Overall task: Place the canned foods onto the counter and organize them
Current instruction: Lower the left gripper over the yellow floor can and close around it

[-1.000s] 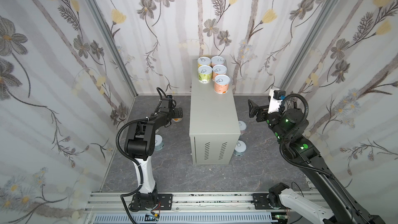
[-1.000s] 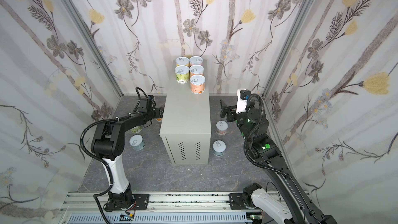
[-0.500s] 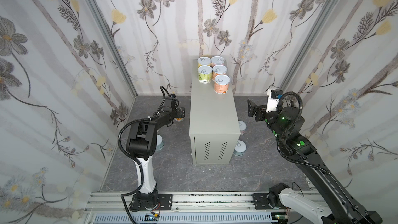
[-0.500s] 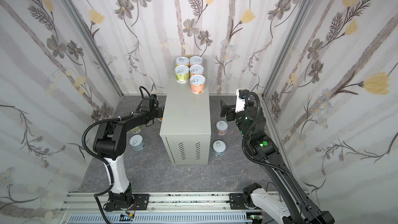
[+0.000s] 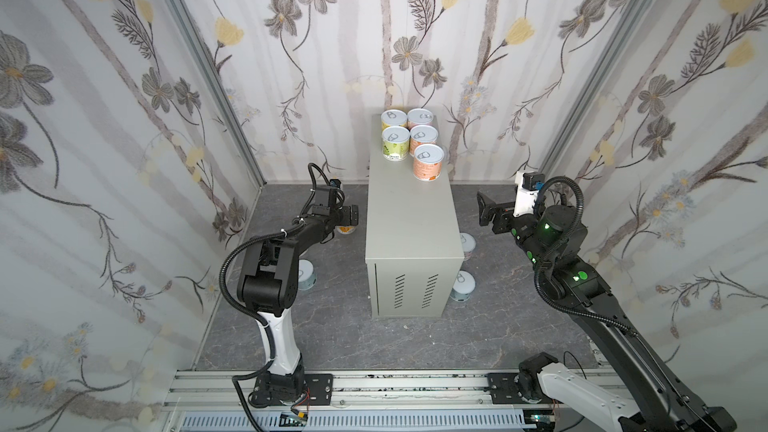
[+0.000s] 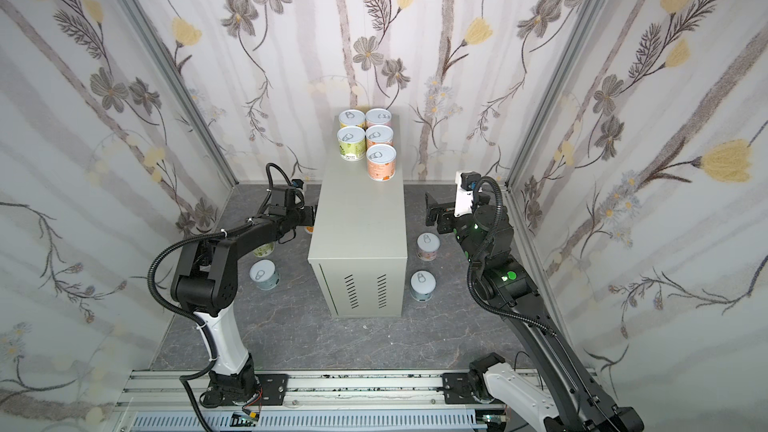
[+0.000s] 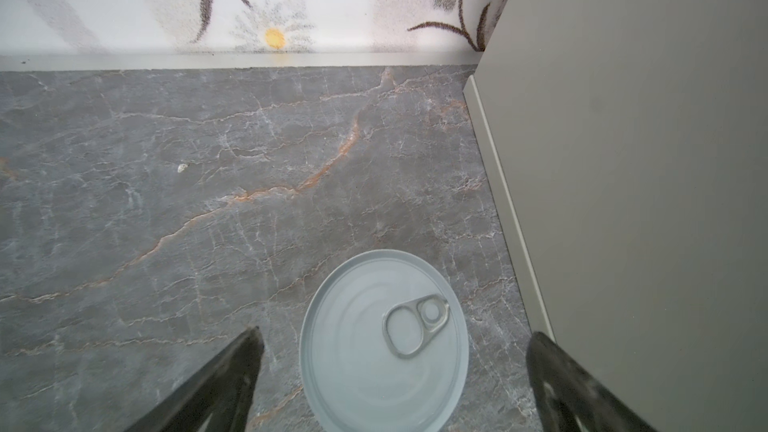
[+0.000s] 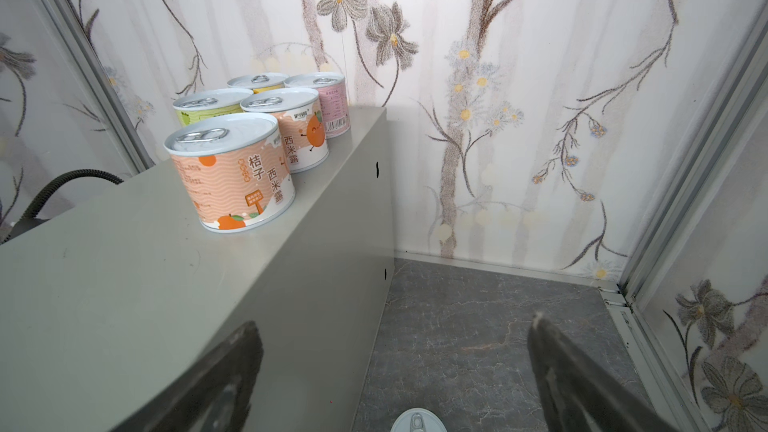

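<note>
The counter [image 5: 409,218] [image 6: 357,222] is a tall grey-beige box. Several canned foods [image 5: 428,162] [image 8: 232,176] stand in two rows at its far end. My left gripper [image 5: 351,216] [image 7: 392,347] is low above the floor beside the counter's left wall, open. A silver-lidded can [image 7: 384,342] stands between its fingers, apart from both. My right gripper [image 5: 484,207] [image 8: 394,326] hangs open and empty by the counter's right edge, above the floor. Below it are a pink can [image 6: 428,246] and a light blue can [image 6: 422,284].
On the left floor, a light blue can [image 6: 264,274] and a green can [image 6: 264,249] sit partly under the left arm. Flowered walls close in three sides. The counter wall [image 7: 623,201] is very close to the left gripper's outer finger.
My left gripper has edged a little toward the counter, over the floor can. The right arm has barely shifted. Both grippers stay open.
</note>
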Motion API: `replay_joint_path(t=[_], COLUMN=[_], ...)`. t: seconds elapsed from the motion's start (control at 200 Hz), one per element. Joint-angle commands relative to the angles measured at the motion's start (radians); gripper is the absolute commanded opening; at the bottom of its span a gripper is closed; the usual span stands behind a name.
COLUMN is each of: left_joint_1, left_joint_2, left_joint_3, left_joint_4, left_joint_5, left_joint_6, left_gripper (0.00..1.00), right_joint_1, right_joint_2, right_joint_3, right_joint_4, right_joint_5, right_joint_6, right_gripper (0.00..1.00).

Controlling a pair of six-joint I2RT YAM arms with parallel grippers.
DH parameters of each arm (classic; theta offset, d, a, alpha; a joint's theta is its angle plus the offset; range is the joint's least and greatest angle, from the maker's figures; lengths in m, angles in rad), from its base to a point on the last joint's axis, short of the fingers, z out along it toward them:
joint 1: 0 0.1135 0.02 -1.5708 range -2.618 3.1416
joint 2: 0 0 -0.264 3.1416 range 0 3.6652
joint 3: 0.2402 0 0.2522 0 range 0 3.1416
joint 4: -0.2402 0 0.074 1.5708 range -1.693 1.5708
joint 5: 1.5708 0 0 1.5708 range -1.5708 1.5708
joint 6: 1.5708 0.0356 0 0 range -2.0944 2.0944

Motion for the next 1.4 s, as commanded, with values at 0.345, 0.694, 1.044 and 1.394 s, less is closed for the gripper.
replay_joint_path(t=[0.345, 0.694, 1.044, 1.394], left_joint_1=[-0.017, -0.020, -0.024, -0.027], left_joint_2=[0.080, 0.089, 0.039, 0.008], left_joint_3=[0.089, 0.048, 0.040, 0.028], left_joint_4=[-0.083, -0.092, -0.039, -0.016], left_joint_5=[-0.024, -0.058, -0.086, -0.120], left_joint_6=[-0.015, -0.036, -0.043, -0.039], left_gripper=[1.00, 1.00, 1.00, 1.00], right_joint_1=[0.000, -0.001, -0.002, -0.003], right_joint_2=[-0.020, 0.006, 0.020, 0.031], right_joint_3=[0.027, 0.040, 0.023, 0.021], right_joint_4=[-0.009, -0.009, -0.003, -0.002], right_joint_5=[-0.001, -0.022, -0.029, -0.042], right_joint_6=[0.010, 0.007, 0.003, -0.005], right_gripper=[1.00, 1.00, 1.00, 1.00])
